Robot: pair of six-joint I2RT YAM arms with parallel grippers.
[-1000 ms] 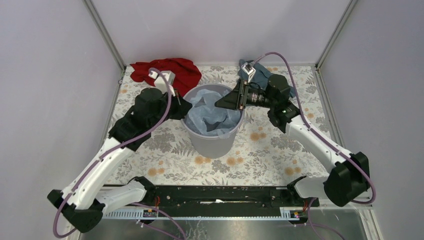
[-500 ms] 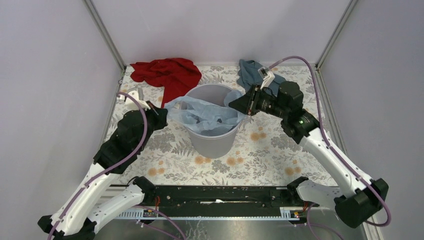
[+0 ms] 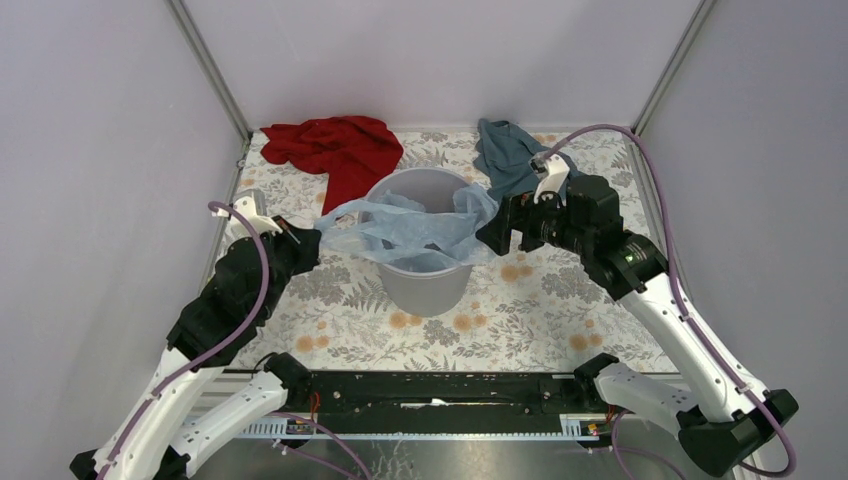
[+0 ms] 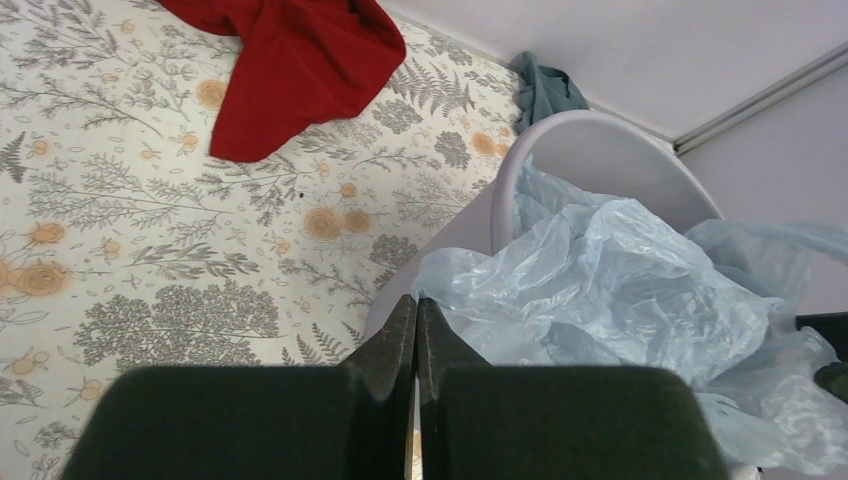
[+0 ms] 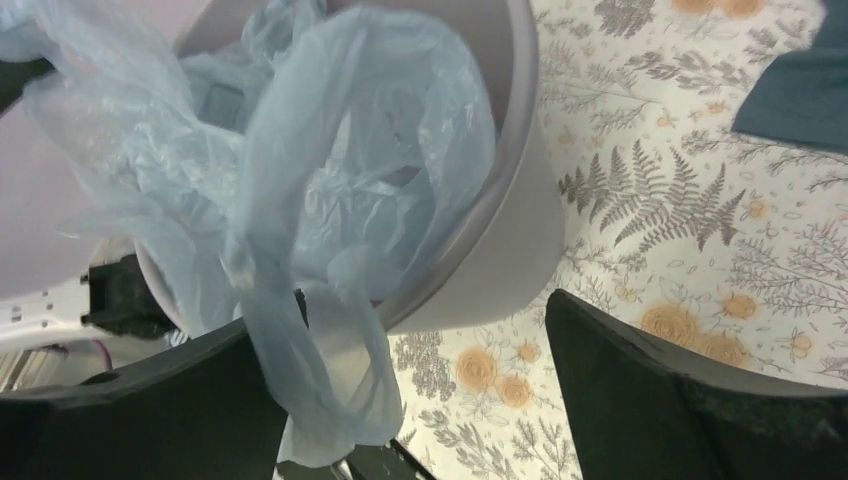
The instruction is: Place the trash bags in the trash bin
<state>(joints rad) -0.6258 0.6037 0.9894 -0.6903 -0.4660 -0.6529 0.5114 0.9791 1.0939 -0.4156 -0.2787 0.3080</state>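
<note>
Left jaws clenched, pinching the bag point(image 3: 400, 225) by its left edge, just outside the bin point(image 3: 425, 285) rim. Right jaws spread wide, with a loop of film hanging between them, ungripped. Bag sits partly inside the bin at mid table point(image 3: 540, 310), with its edges spilling over both sides. Step looks like stretching the bag over the rim. Next move: right jaws must grip the right edge and tuck it down.

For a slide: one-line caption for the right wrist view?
Open right gripper facing the grey trash bin, pale blue trash bag spilling over its rim.
</note>
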